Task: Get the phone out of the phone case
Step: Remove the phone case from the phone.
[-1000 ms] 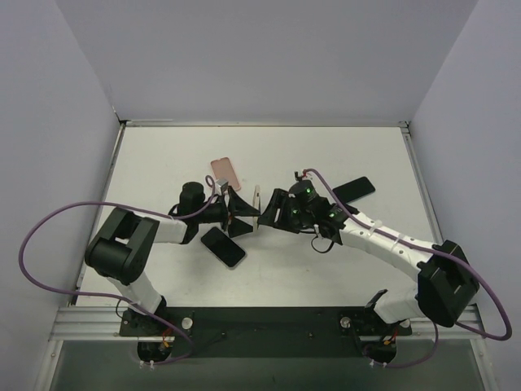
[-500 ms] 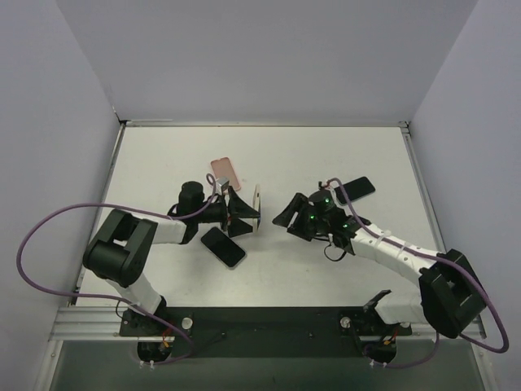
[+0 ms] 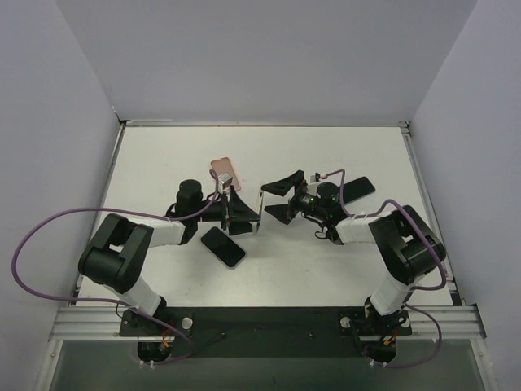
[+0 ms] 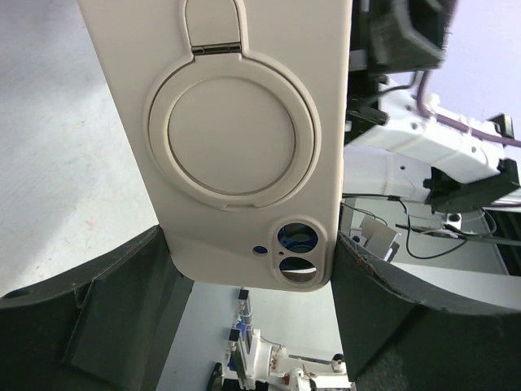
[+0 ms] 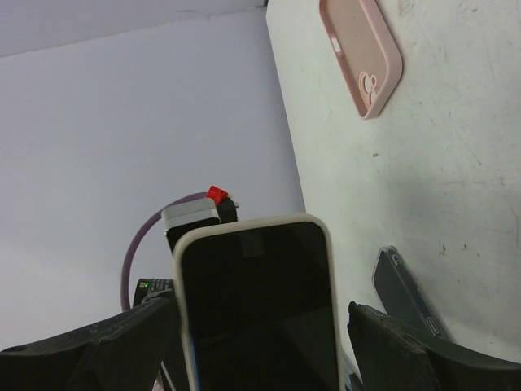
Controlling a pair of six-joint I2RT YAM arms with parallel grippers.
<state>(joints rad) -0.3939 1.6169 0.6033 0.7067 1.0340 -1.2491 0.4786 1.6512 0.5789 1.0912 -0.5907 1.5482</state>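
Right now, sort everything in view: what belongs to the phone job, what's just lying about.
Job: cream case, phone inside it, left gripper holding it, right gripper open alongside.
Lying about: pink case, near black phone, far black phone.

Place: I read this as a robotics lab test cell.
Table: a plain white table [image 3: 163, 163]; my right wrist view shows its top scuffed and speckled.
Walls: bare pale-lilac panels [image 3: 49, 163] box the table in on its left, far and right sides.
Mounting: an aluminium rail [image 3: 81, 326] runs along the table's near edge, with the left arm [image 3: 122, 248] and right arm [image 3: 399, 244] bolted there.
Cables: a purple cable loops in the open beyond the table's left edge.
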